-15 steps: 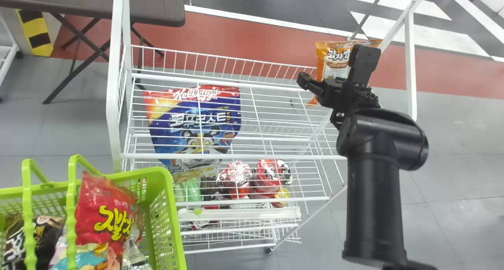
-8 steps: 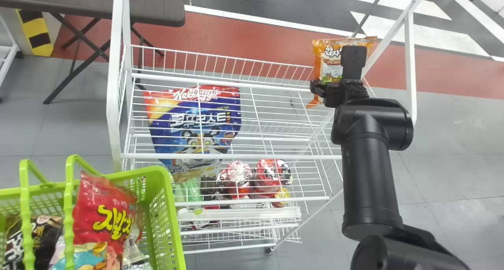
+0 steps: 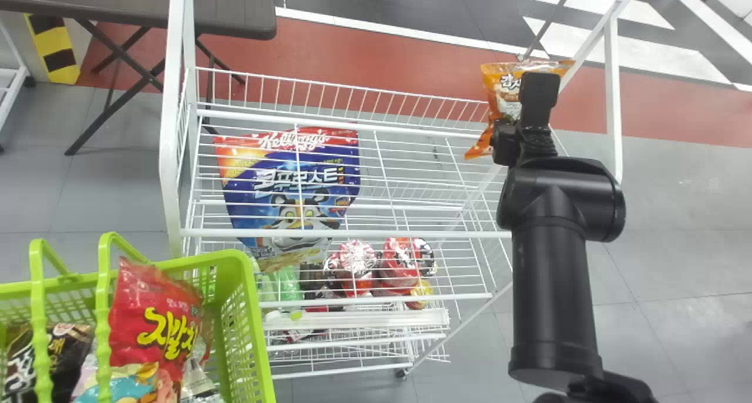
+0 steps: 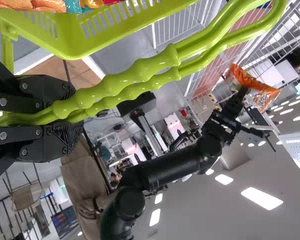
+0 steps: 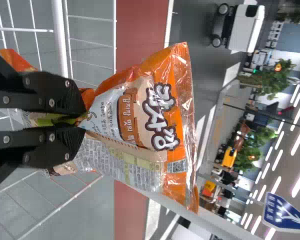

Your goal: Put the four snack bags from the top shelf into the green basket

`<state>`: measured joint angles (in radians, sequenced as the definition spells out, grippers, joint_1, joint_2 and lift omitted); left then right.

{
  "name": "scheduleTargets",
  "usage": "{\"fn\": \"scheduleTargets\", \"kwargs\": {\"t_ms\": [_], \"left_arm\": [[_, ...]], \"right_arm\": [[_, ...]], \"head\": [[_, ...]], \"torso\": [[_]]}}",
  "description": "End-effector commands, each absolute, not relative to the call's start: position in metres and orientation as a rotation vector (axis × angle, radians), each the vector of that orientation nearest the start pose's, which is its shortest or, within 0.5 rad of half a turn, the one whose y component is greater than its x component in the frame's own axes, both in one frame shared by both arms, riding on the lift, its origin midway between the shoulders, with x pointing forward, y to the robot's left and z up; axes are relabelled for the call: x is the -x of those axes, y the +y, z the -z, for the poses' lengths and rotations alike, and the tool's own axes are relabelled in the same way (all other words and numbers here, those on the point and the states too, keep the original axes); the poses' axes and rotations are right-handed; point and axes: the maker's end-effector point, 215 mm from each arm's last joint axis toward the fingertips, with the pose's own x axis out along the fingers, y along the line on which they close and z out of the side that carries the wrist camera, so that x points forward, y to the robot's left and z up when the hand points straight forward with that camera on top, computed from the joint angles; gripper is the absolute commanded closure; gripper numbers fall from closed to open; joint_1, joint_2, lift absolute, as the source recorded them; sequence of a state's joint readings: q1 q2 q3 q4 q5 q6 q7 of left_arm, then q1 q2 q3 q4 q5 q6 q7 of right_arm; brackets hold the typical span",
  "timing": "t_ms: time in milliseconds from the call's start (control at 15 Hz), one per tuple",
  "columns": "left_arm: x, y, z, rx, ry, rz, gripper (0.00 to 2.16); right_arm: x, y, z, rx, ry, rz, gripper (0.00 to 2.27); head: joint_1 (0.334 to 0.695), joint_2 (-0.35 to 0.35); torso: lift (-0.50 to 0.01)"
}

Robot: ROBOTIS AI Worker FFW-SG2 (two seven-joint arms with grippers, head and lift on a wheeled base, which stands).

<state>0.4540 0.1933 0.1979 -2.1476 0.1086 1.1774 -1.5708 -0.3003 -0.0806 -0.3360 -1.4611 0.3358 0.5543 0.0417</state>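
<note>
My right gripper [image 3: 517,127] is at the right end of the white rack's top shelf [image 3: 411,156]. It is shut on an orange snack bag [image 3: 499,100], pinching its middle, above the shelf. In the right wrist view the gripper [image 5: 72,120] squeezes the orange bag [image 5: 145,115] into folds. The green basket [image 3: 247,321] stands at the lower left, holding a red bag [image 3: 155,315], a black bag [image 3: 59,347] and other packs. In the left wrist view my left gripper [image 4: 65,110] is shut on the handles of the green basket [image 4: 85,40].
A large blue cereal bag [image 3: 294,185] shows through the rack's wires at the left. Cups and packs [image 3: 355,262] stand on lower shelves. White rack posts [image 3: 170,156] rise at both ends, and a dark table [image 3: 235,9] is behind at the left.
The right gripper has closed around the orange bag, which first shifted a little left and then back to the right. The basket has barely moved.
</note>
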Motion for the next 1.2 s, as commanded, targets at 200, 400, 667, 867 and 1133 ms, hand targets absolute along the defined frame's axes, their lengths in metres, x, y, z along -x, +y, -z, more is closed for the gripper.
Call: {"fn": "scheduleTargets", "kwargs": {"t_ms": [200,400,667,867,1133], "left_arm": [[-0.227,0.119,0.385,0.717,0.847,1.283,2.15],[-0.227,0.117,0.384,0.725,0.850,1.282,2.15],[-0.229,0.114,0.382,0.724,0.847,1.289,2.15],[-0.228,0.112,0.383,0.733,0.856,1.287,2.15],[-0.227,0.107,0.382,0.735,0.865,1.297,2.15]], "right_arm": [[-0.560,-0.395,0.320,0.081,0.347,0.234,2.26],[-0.510,-0.301,0.302,-0.029,0.361,0.021,2.26],[-0.411,-0.170,0.339,-0.194,0.599,-0.307,2.26],[-0.331,-0.097,0.368,-0.278,0.832,-0.536,2.26],[-0.292,-0.026,0.366,-0.328,0.897,-0.742,2.26]], "head": [[0.695,-0.350],[0.695,-0.350],[0.695,-0.233],[0.695,-0.088],[0.695,0.094]], "torso": [[0.000],[0.000],[0.000],[0.000],[0.000]]}}
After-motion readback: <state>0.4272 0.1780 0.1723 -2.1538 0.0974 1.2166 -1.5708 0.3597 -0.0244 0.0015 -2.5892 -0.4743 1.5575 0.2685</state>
